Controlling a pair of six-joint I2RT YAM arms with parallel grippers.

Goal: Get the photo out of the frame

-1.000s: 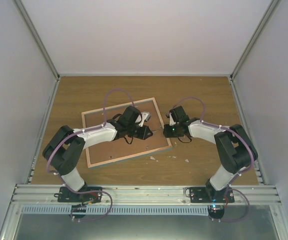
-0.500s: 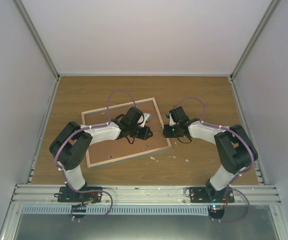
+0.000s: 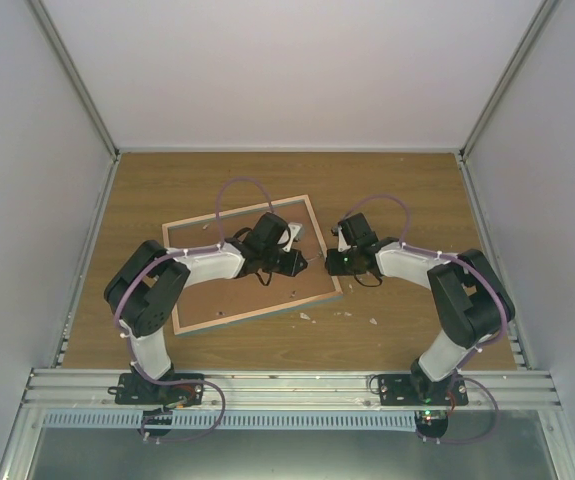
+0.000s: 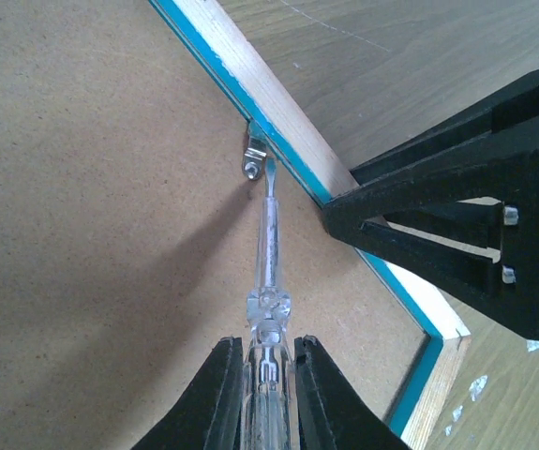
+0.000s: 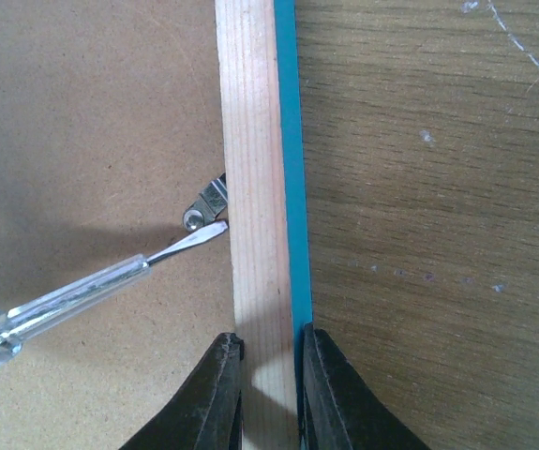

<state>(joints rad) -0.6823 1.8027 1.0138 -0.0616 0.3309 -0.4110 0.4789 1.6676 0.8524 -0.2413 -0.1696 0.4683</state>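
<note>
The frame [image 3: 207,300] lies face down on the table, showing its pale wood rim [image 5: 250,141], turquoise edge [image 4: 288,169] and brown fibreboard back [image 4: 82,187]. The photo is hidden under the back. My left gripper [image 4: 267,375] is shut on a clear-handled screwdriver [image 4: 269,272]; its blade tip rests at a small metal retaining clip [image 4: 253,161] by the right rim. The screwdriver [image 5: 82,291] and clip [image 5: 205,204] also show in the right wrist view. My right gripper [image 5: 269,375] is shut on the frame's right rim, one finger on each side.
Small white scraps [image 3: 373,322] lie on the wooden table [image 3: 407,190] near the frame's near right corner. White walls enclose the table on three sides. A metal rail [image 3: 287,385] runs along the near edge.
My left arm has drawn its elbow in and shifted the gripper slightly right toward the frame's right rim. The right arm and the frame have not moved.
</note>
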